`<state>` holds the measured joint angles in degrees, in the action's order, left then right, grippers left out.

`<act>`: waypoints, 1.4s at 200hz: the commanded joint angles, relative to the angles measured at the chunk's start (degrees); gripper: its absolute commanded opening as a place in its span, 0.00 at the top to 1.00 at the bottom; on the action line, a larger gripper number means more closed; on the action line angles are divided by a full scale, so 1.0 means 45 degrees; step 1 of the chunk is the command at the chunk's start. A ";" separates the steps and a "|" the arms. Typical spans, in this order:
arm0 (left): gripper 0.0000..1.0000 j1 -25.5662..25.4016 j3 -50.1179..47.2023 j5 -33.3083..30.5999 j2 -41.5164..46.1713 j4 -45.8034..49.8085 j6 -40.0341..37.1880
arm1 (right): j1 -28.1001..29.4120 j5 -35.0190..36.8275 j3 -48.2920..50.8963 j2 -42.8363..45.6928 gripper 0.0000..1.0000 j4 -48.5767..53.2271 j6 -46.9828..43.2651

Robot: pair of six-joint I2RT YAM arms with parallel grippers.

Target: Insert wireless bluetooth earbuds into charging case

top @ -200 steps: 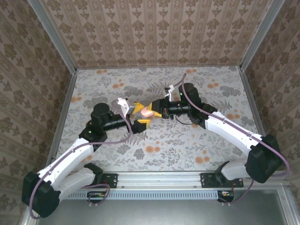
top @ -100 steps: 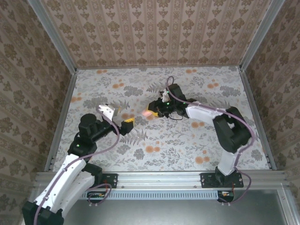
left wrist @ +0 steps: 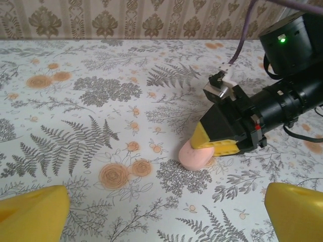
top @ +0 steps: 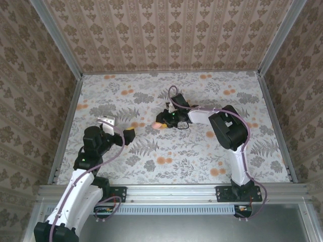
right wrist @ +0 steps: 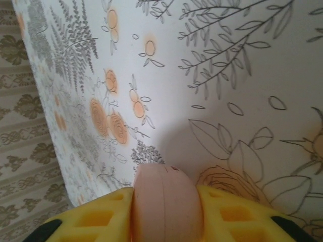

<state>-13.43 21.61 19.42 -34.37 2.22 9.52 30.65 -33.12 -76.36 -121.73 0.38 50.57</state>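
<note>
the right gripper (left wrist: 214, 146) was squeezed tight on the pink case (left wrist: 196, 158); the case sat on the flowery worktop (left wrist: 101, 101) near the middle; the left gripper (left wrist: 162, 214) had its fingers spread wide, holding nothing, well apart from the case

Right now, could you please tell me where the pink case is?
In the top view, the pink case sits near the middle of the table, clamped in the right gripper, to the right of the open left gripper.
</note>
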 commanded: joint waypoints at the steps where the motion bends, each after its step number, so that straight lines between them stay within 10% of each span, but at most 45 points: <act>1: 0.00 0.0152 -0.0077 -0.0317 0.0147 -0.0231 0.0248 | 0.0044 0.1189 -0.0173 0.0216 0.61 0.1714 -0.0886; 40: 0.00 0.0278 -0.0045 -0.1439 0.0215 0.0013 0.0236 | -0.0054 0.2686 -0.0159 0.1324 0.43 0.3741 -0.1771; 63: 0.00 0.0348 0.0052 -0.2692 0.0255 0.0344 -0.0043 | -0.0050 0.3944 -0.0227 0.2645 0.00 0.5034 -0.2546; 120: 0.00 0.0485 -0.0037 -0.7405 -0.0002 0.0204 -0.0917 | -0.0161 0.9753 0.1038 0.7574 0.00 0.6232 -0.5709; 181: 0.00 0.0767 -0.1656 -0.7836 -0.2064 -0.3773 -0.2405 | -0.1958 1.4537 0.8794 1.3410 0.00 -0.1412 -1.0539; 280: 0.00 0.1046 -0.1159 -0.7104 -0.7699 -0.9178 -0.3465 | -0.6470 1.0422 1.3126 1.2608 0.00 -0.7273 -1.1417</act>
<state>-9.69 14.48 -13.28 -65.95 -29.06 -3.20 3.20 20.45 -16.97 -61.41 -23.46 1.69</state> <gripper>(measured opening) 0.997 0.999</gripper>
